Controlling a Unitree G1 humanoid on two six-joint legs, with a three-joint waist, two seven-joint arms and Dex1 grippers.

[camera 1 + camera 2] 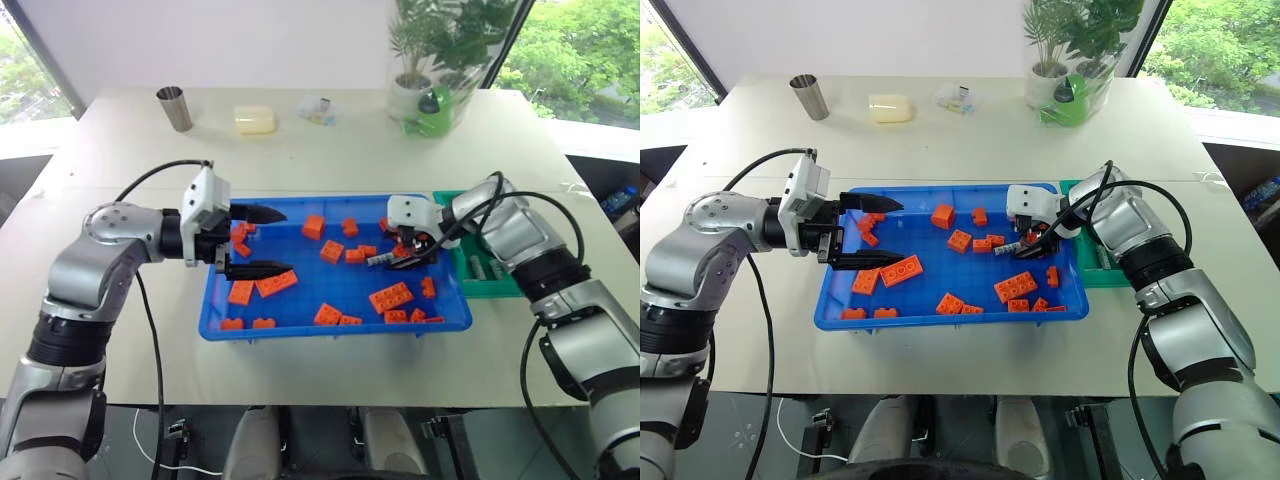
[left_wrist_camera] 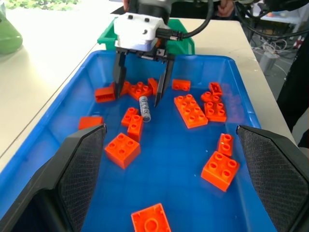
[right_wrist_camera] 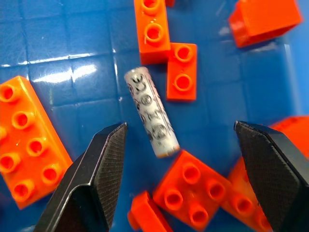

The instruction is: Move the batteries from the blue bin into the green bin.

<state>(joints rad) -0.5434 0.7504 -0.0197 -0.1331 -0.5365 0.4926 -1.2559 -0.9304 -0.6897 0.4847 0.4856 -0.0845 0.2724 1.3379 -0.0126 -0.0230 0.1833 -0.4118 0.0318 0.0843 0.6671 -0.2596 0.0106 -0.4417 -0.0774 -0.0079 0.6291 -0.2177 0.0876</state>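
Observation:
The blue bin [image 1: 330, 331] sits mid-table, strewn with several orange bricks [image 1: 390, 297]. One silvery battery [image 3: 151, 111] lies flat on the bin's floor near its right end, also visible as the battery [image 1: 378, 260]. My right gripper [image 3: 179, 126] hangs open just above it, pointing down, a finger on either side and neither touching it. My left gripper [image 1: 287, 240] hovers open and level over the bin's left part, holding nothing. The green bin [image 1: 505, 292] stands against the blue bin's right side, partly hidden by my right arm, with silvery batteries [image 1: 476, 268] inside.
At the table's far side stand a metal cup [image 1: 175, 107], a pale yellow block [image 1: 255, 120], a small clear item [image 1: 318, 108], and a potted plant with a green bottle-like object [image 1: 432, 112]. Bricks crowd the lone battery closely.

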